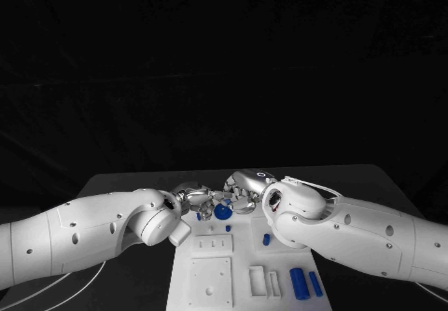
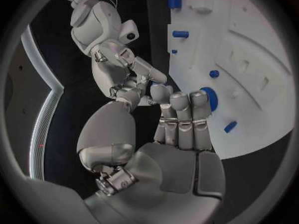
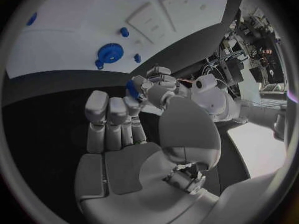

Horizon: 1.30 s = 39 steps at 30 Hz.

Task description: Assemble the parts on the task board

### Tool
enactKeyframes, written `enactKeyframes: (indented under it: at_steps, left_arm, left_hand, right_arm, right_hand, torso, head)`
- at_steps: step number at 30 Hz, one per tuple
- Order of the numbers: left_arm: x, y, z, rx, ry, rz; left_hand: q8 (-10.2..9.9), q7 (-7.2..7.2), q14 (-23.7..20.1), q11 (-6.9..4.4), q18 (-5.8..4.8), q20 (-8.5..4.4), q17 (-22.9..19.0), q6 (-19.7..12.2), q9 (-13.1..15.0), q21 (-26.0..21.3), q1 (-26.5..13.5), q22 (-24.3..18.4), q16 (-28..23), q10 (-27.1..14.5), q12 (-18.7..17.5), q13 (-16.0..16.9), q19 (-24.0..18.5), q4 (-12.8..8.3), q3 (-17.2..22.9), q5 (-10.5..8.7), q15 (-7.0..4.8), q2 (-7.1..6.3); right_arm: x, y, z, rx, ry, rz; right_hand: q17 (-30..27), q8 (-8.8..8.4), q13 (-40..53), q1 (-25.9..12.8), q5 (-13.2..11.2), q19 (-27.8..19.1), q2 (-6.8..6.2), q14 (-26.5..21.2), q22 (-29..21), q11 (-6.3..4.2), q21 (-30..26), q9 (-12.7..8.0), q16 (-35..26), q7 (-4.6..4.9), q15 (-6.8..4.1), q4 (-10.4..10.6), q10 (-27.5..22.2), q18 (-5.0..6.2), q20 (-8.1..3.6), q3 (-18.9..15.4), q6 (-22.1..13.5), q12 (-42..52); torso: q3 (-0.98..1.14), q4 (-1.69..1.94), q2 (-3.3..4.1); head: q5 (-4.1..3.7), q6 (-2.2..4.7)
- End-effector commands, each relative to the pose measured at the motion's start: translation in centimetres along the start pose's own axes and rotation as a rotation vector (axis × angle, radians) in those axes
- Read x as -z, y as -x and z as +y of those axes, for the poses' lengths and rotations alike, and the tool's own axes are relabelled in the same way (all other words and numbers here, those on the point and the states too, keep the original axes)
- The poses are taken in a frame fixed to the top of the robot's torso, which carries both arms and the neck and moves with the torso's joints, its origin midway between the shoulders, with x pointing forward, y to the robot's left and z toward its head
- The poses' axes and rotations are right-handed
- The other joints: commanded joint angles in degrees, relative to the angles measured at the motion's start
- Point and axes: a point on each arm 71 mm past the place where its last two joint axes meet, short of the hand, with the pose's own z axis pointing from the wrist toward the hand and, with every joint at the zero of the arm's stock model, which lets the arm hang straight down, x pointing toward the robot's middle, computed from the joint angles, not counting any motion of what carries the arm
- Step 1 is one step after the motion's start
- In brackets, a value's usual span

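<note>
The white task board (image 1: 213, 272) runs down the middle of the table. A blue gear (image 1: 222, 211) (image 3: 111, 54) sits at its far end. My left hand (image 1: 192, 195) (image 2: 181, 124) and right hand (image 1: 245, 189) (image 3: 121, 129) meet fingertip to fingertip just above that end. A small blue part (image 3: 132, 88) sits between their fingertips. The right hand's fingers hold it, and the left hand's fingertips are near it.
On the board are a short blue peg (image 1: 228, 228), a longer peg (image 1: 266, 239), and two blue cylinders (image 1: 299, 283) at the near right. White blocks (image 1: 257, 282) lie beside the cylinders. The black table (image 1: 364, 178) surrounds the board.
</note>
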Motion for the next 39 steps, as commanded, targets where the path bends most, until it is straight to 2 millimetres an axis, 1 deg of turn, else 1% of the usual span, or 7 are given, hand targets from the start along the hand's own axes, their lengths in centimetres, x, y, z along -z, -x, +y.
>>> enactKeyframes:
  at_steps: [1,14,20,29,34,36,39]
  left_arm:
    - [-0.04,-0.3,-0.34,-0.012,-0.014,0.01]
    - [-0.05,-0.3,-0.33,-0.012,-0.012,0.01]
    - [-0.05,-0.35,-0.34,-0.011,-0.012,0.013]
    - [-0.13,-0.31,-0.35,-0.008,-0.011,0.012]
    - [-0.09,-0.25,-0.3,-0.003,-0.011,0.013]
    - [-0.08,-0.23,-0.31,-0.003,-0.014,0.014]
    - [-0.08,-0.22,-0.29,-0.003,-0.013,0.015]
  left_hand:
    - [-0.02,-0.25,-0.45,0.03,0.17,-5.03,-0.13,0.22,0.11,0.45,0.17,1.03,0.47,-0.53,0.3,0.08,-0.31,-0.39,-0.22,-0.17,-0.18,0.93]
    - [-0.05,-0.25,-0.76,0.04,0.04,-5.12,-0.64,0.46,0.39,1.12,1.49,0.87,1.04,-0.78,0.81,0.09,-0.89,-2.26,-0.7,-0.06,-0.17,3.23]
    - [-0.02,-0.31,-0.91,-0.01,-0.02,-5.18,-1.02,0.85,0.55,1.48,2.52,0.75,1.37,-0.84,1.03,-0.03,-1.22,-3.79,-0.54,0.33,-0.22,5.49]
    - [-0.13,-0.3,-1.14,0.02,-0.25,-5.19,-1.71,1.34,0.76,2.14,3.62,0.52,2.0,-0.8,1.37,-0.35,-1.68,-7.37,-0.09,3.01,-0.2,9.2]
    - [-0.23,-0.3,-1.28,0.02,-0.37,-5.21,-2.18,1.64,0.89,2.49,3.46,0.3,2.37,-0.8,1.5,-0.62,-1.89,-9.11,0.58,6.16,-0.19,11.44]
    - [-0.36,-0.38,-1.47,-0.07,-0.41,-5.23,-2.62,1.88,0.92,2.47,4.8,-0.07,2.52,-0.99,1.51,-0.86,-2.08,-9.35,4.88,2.04,-0.25,11.45]
    - [-0.4,-0.36,-1.55,-0.04,-0.59,-5.2,-2.98,2.22,1.0,2.76,4.24,-0.24,2.74,-1.04,1.64,-1.03,-2.06,-8.88,7.09,2.04,-0.22,11.21]
  right_arm:
    - [0.0,-0.22,0.49,0.016,0.014,0.016]
    - [-0.04,-0.68,0.9,0.017,0.02,0.032]
    - [-0.03,-0.78,0.88,0.019,0.019,0.037]
    - [-0.05,-1.0,0.79,0.021,0.014,0.044]
    - [-0.05,-1.07,0.57,0.022,0.008,0.047]
    - [-0.08,-1.11,0.45,0.022,0.005,0.047]
    - [-0.09,-1.15,0.32,0.023,0.001,0.048]
  right_hand:
    - [0.09,0.63,-0.07,-0.02,-0.19,0.05,0.09,0.03,0.76,-0.3,0.25,1.43,-0.32,2.0,-0.46,-0.12,-0.09,5.15,-0.32,0.36,3.7,0.0]
    - [0.08,0.61,-0.07,-0.06,-0.19,0.06,0.1,0.04,0.74,-0.29,0.23,1.42,-0.33,2.0,-0.46,-0.14,-0.09,5.15,-0.29,0.45,3.7,-0.01]
    - [0.08,0.6,-0.07,-0.07,-0.19,0.07,0.1,0.04,0.74,-0.29,0.23,1.42,-0.34,2.0,-0.46,-0.15,-0.1,5.15,-0.28,0.48,3.7,-0.01]
    - [0.08,0.59,-0.07,-0.1,-0.19,0.07,0.1,0.04,0.73,-0.29,0.22,1.42,-0.35,2.01,-0.45,-0.17,-0.1,5.15,-0.26,0.53,3.7,-0.02]
    - [0.07,0.58,-0.06,-0.11,-0.19,0.07,0.1,0.04,0.73,-0.29,0.22,1.41,-0.36,2.01,-0.45,-0.18,-0.1,5.15,-0.26,0.56,3.7,-0.02]
    - [0.07,0.58,-0.06,-0.11,-0.19,0.08,0.1,0.04,0.73,-0.29,0.22,1.41,-0.36,2.01,-0.45,-0.19,-0.11,5.15,-0.25,0.57,3.7,-0.02]
    - [0.07,0.57,-0.06,-0.12,-0.19,0.08,0.1,0.04,0.72,-0.29,0.22,1.41,-0.37,2.01,-0.45,-0.19,-0.11,5.15,-0.25,0.59,3.69,-0.02]
  torso:
    - [-0.02,0.02,-0.01]
    - [-0.03,0.05,0.0]
    - [-0.05,0.03,-0.02]
    - [0.01,-0.05,-0.01]
    - [-0.01,-0.04,0.01]
    - [-0.02,0.0,0.0]
    - [0.0,0.02,0.0]
  head:
    - [0.02,0.02]
    - [0.16,-0.24]
    - [0.16,-0.25]
    - [0.24,-0.17]
    - [0.21,-0.18]
    - [0.17,-0.2]
    - [0.17,-0.21]
